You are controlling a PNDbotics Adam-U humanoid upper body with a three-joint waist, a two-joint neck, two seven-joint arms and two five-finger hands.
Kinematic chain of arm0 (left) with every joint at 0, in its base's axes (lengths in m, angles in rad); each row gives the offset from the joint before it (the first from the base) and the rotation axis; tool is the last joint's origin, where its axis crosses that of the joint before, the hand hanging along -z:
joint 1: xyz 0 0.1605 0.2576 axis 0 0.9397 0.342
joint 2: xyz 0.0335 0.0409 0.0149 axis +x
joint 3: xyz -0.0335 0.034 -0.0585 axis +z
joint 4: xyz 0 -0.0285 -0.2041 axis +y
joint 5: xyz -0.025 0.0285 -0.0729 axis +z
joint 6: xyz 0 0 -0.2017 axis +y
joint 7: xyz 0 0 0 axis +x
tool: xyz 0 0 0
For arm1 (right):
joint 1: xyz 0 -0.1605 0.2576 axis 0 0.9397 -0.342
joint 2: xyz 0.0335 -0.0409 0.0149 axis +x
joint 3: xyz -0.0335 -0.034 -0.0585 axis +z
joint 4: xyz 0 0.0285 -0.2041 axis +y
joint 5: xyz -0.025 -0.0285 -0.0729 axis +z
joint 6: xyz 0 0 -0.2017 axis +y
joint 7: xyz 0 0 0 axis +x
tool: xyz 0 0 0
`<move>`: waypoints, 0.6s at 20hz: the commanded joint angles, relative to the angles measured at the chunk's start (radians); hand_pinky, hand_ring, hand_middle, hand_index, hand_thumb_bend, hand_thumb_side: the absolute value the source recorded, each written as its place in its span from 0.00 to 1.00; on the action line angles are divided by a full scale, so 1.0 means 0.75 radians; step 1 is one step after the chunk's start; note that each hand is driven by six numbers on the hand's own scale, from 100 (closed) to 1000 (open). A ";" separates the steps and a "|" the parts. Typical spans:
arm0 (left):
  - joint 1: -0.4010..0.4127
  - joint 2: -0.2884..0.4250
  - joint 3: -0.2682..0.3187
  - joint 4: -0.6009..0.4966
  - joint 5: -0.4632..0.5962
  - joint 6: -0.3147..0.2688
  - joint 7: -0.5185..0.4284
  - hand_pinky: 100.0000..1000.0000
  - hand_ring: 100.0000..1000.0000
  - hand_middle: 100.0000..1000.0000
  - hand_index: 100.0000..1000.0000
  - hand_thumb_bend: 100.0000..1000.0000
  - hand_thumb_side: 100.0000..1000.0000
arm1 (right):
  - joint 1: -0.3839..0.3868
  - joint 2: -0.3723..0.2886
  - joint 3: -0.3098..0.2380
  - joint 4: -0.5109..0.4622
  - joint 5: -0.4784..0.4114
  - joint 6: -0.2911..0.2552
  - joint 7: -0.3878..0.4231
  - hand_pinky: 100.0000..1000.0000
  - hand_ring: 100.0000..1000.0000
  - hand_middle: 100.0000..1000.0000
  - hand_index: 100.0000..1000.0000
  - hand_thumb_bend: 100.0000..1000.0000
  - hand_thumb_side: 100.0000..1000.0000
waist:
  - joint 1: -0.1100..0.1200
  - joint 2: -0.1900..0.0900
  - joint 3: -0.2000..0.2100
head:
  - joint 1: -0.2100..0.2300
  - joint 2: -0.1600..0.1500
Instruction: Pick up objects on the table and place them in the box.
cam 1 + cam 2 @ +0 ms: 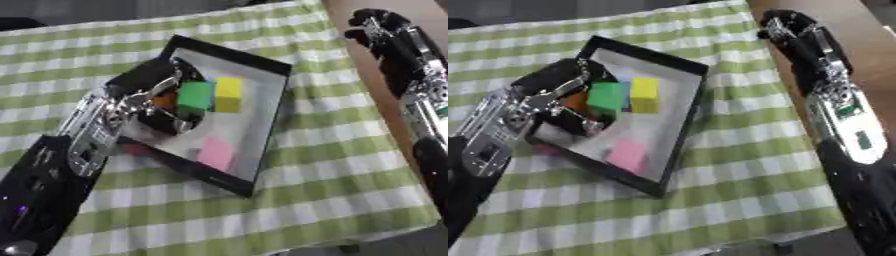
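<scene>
My left hand (153,97) reaches over the box's (262,125) left wall, fingers curled around an orange piece inside. Green (196,95), yellow (229,93) and pink (216,152) blocks lie in the box, mid-bench (350,165). My right hand (794,30) hangs off the bench's far right edge; I cannot tell its fingers' state.

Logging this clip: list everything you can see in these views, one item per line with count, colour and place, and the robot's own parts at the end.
Shallow black-rimmed box with a pale floor: one, lying askew mid-table.
Green cube: one, inside the box, beside the left hand.
Yellow cube: one, inside the box, just right of the green cube, a blue block showing between them.
Pink block: one, inside the box, near its lower end.
Orange object: one, partly hidden between the left hand's fingers; shape unclear.
Green-and-white checked tablecloth: one, covering the table.
Bare brown surface: upper right, beyond the cloth.
Left hand: black and silver, reaching into the box, fingers curled.
Right hand: black, upper right, off the cloth.
</scene>
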 commanded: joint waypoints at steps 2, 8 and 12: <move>-0.016 -0.010 0.014 0.018 -0.019 -0.023 0.037 0.66 0.60 0.54 0.64 0.20 0.00 | -0.020 -0.025 -0.006 -0.016 -0.001 0.000 0.007 0.96 0.71 0.66 0.69 0.02 0.40 | -0.002 -0.035 -0.004 | 0.007 -0.003; -0.001 0.010 0.016 -0.021 -0.036 -0.040 -0.011 0.85 0.80 0.76 0.83 0.56 0.29 | -0.014 -0.025 -0.010 -0.015 -0.001 0.000 0.003 0.95 0.71 0.66 0.69 0.02 0.40 | -0.003 -0.035 0.000 | 0.002 -0.003; 0.021 0.040 0.028 -0.102 -0.053 -0.016 -0.033 0.89 0.84 0.80 0.87 0.76 0.40 | -0.011 -0.027 -0.013 -0.017 -0.002 -0.003 0.000 0.95 0.71 0.66 0.69 0.02 0.39 | -0.008 -0.036 0.006 | 0.000 -0.003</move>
